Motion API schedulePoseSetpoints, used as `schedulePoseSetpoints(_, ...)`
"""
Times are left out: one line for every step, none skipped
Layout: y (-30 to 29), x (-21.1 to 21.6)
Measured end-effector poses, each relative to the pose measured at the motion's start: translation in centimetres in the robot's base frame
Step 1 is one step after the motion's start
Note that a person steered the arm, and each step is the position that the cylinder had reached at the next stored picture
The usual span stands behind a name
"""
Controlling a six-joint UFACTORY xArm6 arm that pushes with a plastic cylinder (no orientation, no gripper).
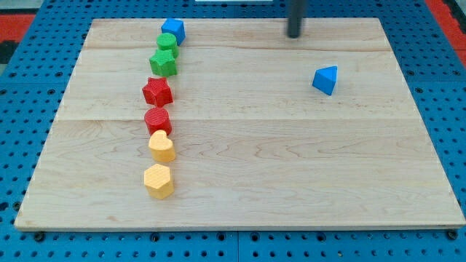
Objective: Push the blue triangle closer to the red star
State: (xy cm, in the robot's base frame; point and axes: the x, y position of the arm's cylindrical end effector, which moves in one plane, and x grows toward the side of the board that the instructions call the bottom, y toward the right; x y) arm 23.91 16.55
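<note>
The blue triangle [325, 79] lies alone on the right part of the wooden board [291, 160]. The red star [157, 92] sits in a column of blocks on the left part, far to the triangle's left. My tip [293, 35] is near the view's top, above and a little left of the blue triangle, apart from it. The rod comes down from the top edge.
The left column runs from top to bottom: a blue cube [173, 30], a green round block [167, 42], a green star [164, 62], the red star, a red round block, a yellow heart-like block [162, 146] and a yellow hexagon [158, 180].
</note>
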Motion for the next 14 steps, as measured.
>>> schedulePoseSetpoints(9.1,0.9)
schedulePoseSetpoints(13.9,4.3)
schedulePoseSetpoints(11.0,11.4)
schedulePoseSetpoints(4.4,13.5)
schedulePoseSetpoints(-1.9,13.5)
schedulePoseSetpoints(-5.0,12.6)
schedulePoseSetpoints(-5.1,11.1)
schedulePoseSetpoints(-4.7,9.5)
schedulePoseSetpoints(-5.0,7.9)
schedulePoseSetpoints(-4.4,6.3)
schedulePoseSetpoints(-8.4,6.7)
schedulePoseSetpoints(-9.9,8.2)
schedulePoseSetpoints(-10.2,10.0)
schedulePoseSetpoints(-11.2,12.0)
